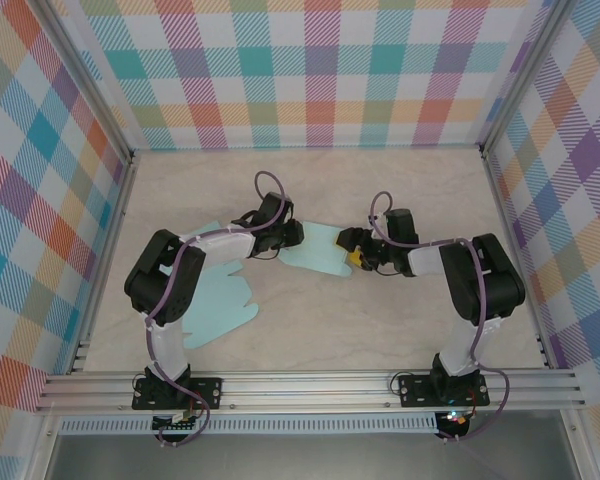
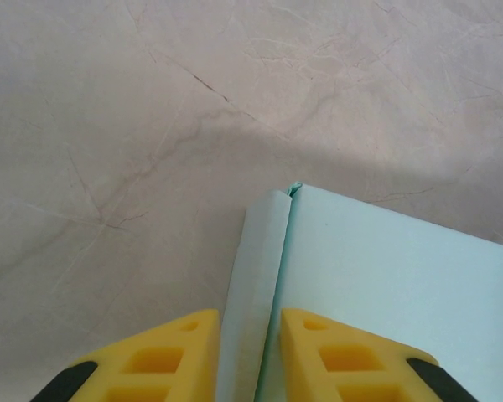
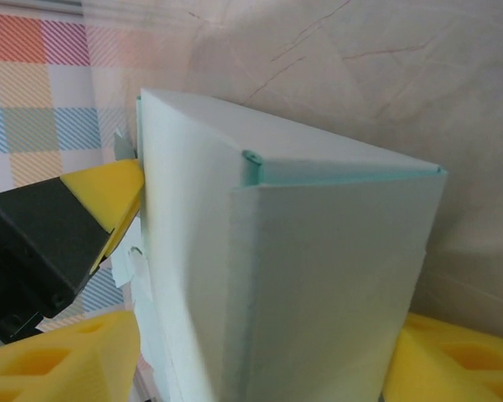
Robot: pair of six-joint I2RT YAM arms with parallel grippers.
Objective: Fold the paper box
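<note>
The pale blue paper box (image 1: 318, 252) lies partly folded at mid-table between my two grippers. My left gripper (image 1: 293, 236) meets it from the left. In the left wrist view its yellow fingers (image 2: 172, 352) are pressed on either side of a raised side flap (image 2: 256, 276) of the box (image 2: 386, 276). My right gripper (image 1: 349, 251) comes in from the right. In the right wrist view the box (image 3: 318, 276) stands up between the wide-set fingers of my right gripper (image 3: 268, 328). A sliver of background shows between the left pad (image 3: 67, 360) and the paper.
A second flat pale blue sheet (image 1: 218, 300) lies on the table near the left arm's base. Plaid walls (image 1: 320, 70) enclose the marble-look tabletop (image 1: 380, 330) on three sides. The left gripper's black and yellow finger (image 3: 59, 226) shows beyond the box in the right wrist view.
</note>
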